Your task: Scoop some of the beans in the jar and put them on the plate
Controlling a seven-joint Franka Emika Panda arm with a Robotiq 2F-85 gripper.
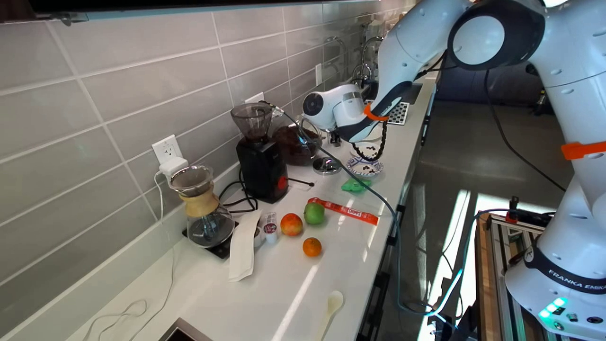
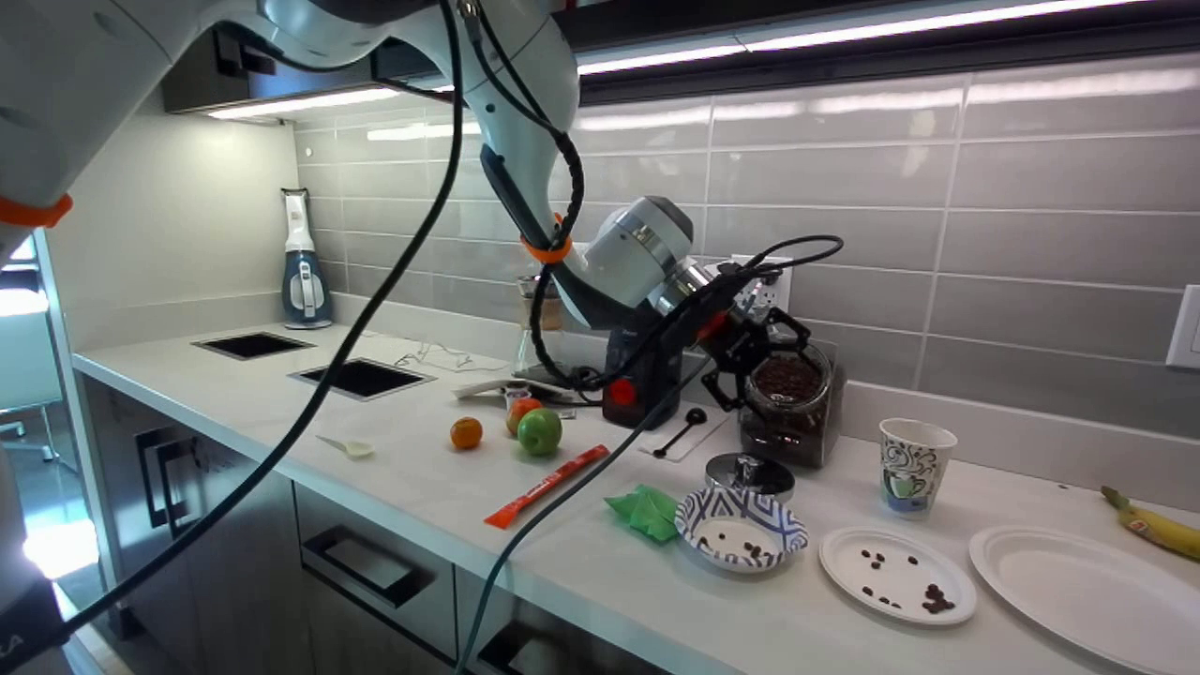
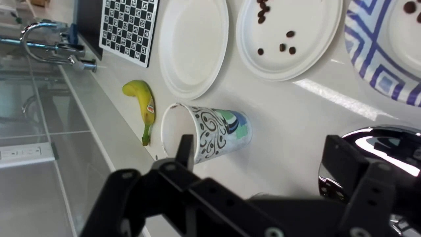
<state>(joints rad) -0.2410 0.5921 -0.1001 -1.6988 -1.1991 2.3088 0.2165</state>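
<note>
Dark brown beans (image 2: pixel 786 377): inside clear glass jar (image 2: pixel 827 412)
Jaws: spread wide by the jar's mouth; contact unclear
White robot base (image 1: pixel 558 296): black band (image 1: pixel 568 280) lettered "FRANKA EMIK…"

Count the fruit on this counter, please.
4: the banana near the paper cup; the red apple and green apple side by side, the orange near them. More may be hidden.

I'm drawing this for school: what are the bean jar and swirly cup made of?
The jar looks like clear, glossy glass, maybe plastic: dark beans show through. The cup seems to be paper, fairly dull: thin wall, printed pattern.
</note>
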